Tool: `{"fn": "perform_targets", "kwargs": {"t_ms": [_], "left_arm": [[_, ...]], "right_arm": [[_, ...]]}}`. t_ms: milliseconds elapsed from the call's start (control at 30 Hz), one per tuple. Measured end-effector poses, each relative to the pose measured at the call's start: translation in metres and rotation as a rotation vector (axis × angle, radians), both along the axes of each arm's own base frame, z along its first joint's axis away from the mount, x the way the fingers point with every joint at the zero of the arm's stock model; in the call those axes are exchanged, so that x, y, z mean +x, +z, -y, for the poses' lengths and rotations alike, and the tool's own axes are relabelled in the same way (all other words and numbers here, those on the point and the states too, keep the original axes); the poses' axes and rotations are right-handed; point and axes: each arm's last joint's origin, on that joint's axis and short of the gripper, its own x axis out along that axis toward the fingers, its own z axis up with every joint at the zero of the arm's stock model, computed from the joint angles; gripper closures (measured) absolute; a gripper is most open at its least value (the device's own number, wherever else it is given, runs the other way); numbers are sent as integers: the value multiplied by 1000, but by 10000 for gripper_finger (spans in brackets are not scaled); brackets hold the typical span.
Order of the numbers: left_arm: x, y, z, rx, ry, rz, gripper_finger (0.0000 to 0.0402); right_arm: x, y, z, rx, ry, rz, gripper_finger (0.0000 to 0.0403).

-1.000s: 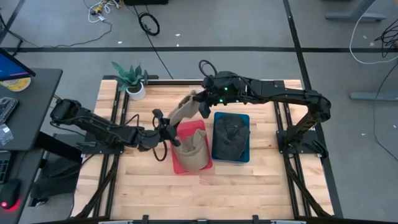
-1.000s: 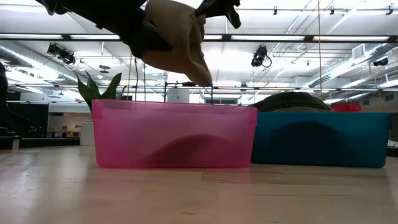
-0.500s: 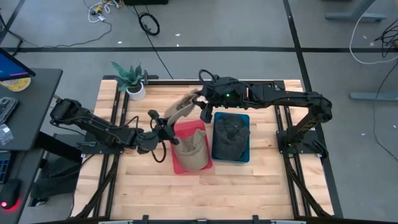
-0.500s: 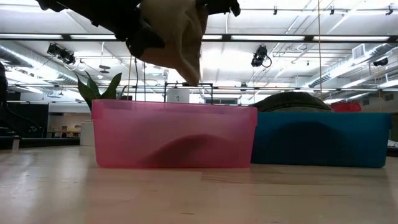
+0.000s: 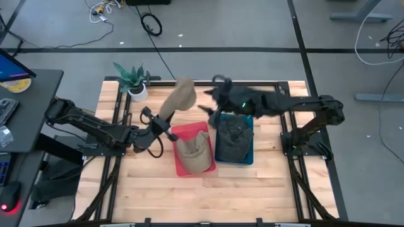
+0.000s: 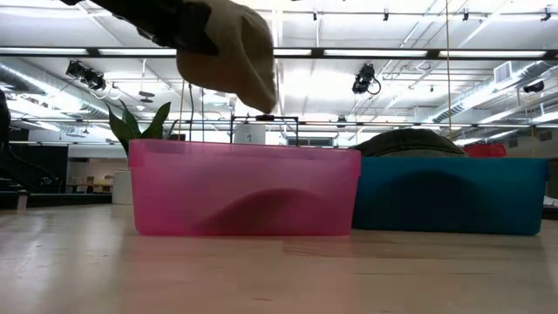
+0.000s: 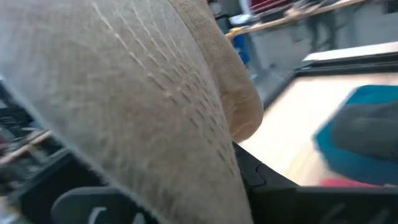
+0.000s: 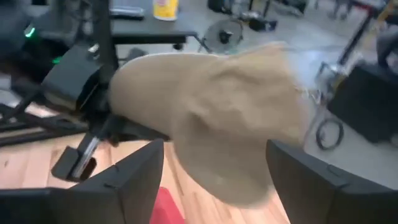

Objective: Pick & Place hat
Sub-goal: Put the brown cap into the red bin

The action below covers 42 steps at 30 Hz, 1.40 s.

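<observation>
High view: left pincer (image 5: 156, 125) clamps a limp tan hat (image 5: 178, 98); right pincer (image 5: 211, 106) stands apart.

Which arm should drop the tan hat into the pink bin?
Left. The left gripper holds the tan hat up beside the pink bin, just behind it. The right gripper is open and off the hat, near the blue bin.

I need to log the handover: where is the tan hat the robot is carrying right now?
In the high view, the tan hat hangs from the left gripper above the table's rear middle, just behind the pink bin, between the potted plant and the right gripper.
</observation>
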Motion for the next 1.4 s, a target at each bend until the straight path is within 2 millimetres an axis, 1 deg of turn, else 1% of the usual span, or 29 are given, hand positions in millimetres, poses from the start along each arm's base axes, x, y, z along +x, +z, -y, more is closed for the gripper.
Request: {"fn": "perform_targets", "kwargs": {"t_ms": [100, 200, 300, 400, 467, 533, 633, 767, 833, 1067, 1200, 1400], "left_arm": [[1, 0, 1, -15, -27, 15, 389], [1, -1, 1, -24, -28, 21, 389], [2, 0, 1, -33, -44, 32, 389], [2, 1, 3, -48, -75, 49, 389], [4, 1, 4, -77, -129, 65, 389], [5, 2, 5, -97, -174, 81, 389], [6, 3, 5, -107, -201, 96, 389], [6, 5, 6, -100, -217, 105, 389], [8, 4, 6, -104, -241, 102, 389], [9, 5, 7, -115, -271, 115, 389], [9, 5, 5, -111, -266, 114, 389], [10, 5, 2, -121, -284, 117, 389]], "right_arm": [[11, -20, -16, -51, 34, 45, 117], [19, -34, -31, -73, 73, 206, 117], [22, -58, -42, -116, 103, 320, 117], [19, -86, -45, -121, 92, 428, 117], [18, -103, -42, -131, 70, 485, 117], [16, -114, -36, -135, 52, 515, 117], [16, -116, -27, -91, 17, 551, 122], [18, -125, -18, -29, -12, 502, 135], [19, -126, -16, -22, -17, 499, 143], [22, -133, -16, -15, 0, 470, 162], [25, -137, -18, 6, 44, 471, 164], [25, -136, -18, 6, 52, 472, 164]]}}
